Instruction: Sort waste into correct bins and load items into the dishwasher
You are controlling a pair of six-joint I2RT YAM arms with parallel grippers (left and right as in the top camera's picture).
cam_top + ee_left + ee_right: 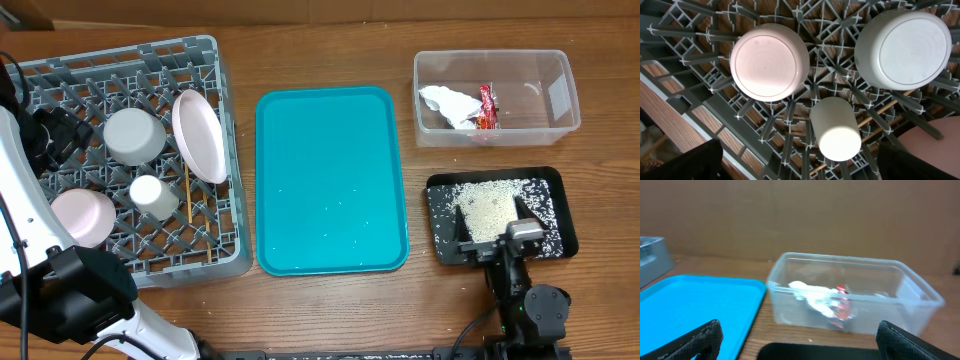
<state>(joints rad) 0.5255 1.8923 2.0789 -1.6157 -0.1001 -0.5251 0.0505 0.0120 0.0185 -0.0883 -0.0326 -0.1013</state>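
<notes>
Both spread empty: left gripper (pixel 800 161), right gripper (pixel 800 341); the round whitish-pink plate (pixel 198 135) (leaning in the grey plastic lattice rack (pixel 236 215)) may topple if nudged.

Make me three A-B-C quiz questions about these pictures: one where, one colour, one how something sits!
1. The red wrapper lies: A on the floor; B in the clear tub; C in a bowl.
2. The tray holding the rice crumbs is: A yellow; B pink; C black.
3. The grey-white bowl in the dish rack is: A upside down; B broken; C full of water.
Answers: B, it shows through the tub's wall; C, crumbs lie on black; A, its base faces up.
</notes>
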